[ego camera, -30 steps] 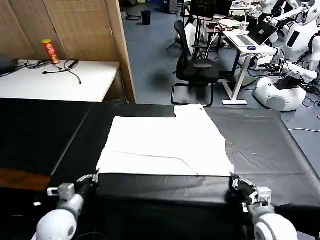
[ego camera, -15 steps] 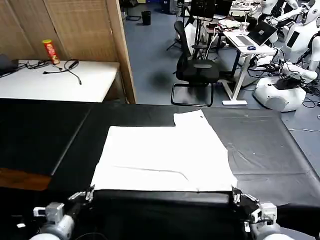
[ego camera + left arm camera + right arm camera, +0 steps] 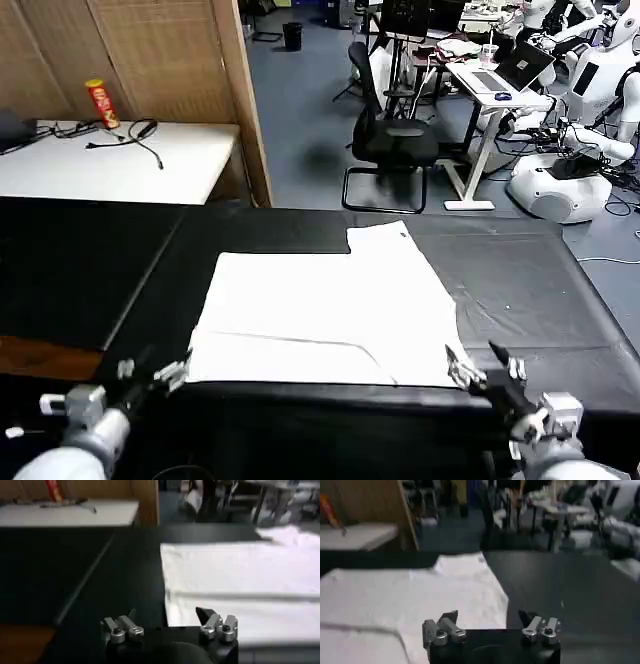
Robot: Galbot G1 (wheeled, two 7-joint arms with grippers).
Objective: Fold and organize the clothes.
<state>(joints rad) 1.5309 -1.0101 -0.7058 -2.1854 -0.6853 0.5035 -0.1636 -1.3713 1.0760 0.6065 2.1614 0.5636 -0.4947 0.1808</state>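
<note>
shirt: white, flat, folded rectangle | worktop: black, matte | my left claw, right claw: wide, at near corners

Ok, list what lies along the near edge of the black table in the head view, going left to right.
Left pincer → white T-shirt → right pincer.

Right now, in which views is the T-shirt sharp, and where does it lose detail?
Head view: the T-shirt is sharp, with its fold edge visible. Left wrist view: it is soft and nearly washed out at the far sleeve. Right wrist view: it is dim and blurred, with the right gripper dark in front.
</note>
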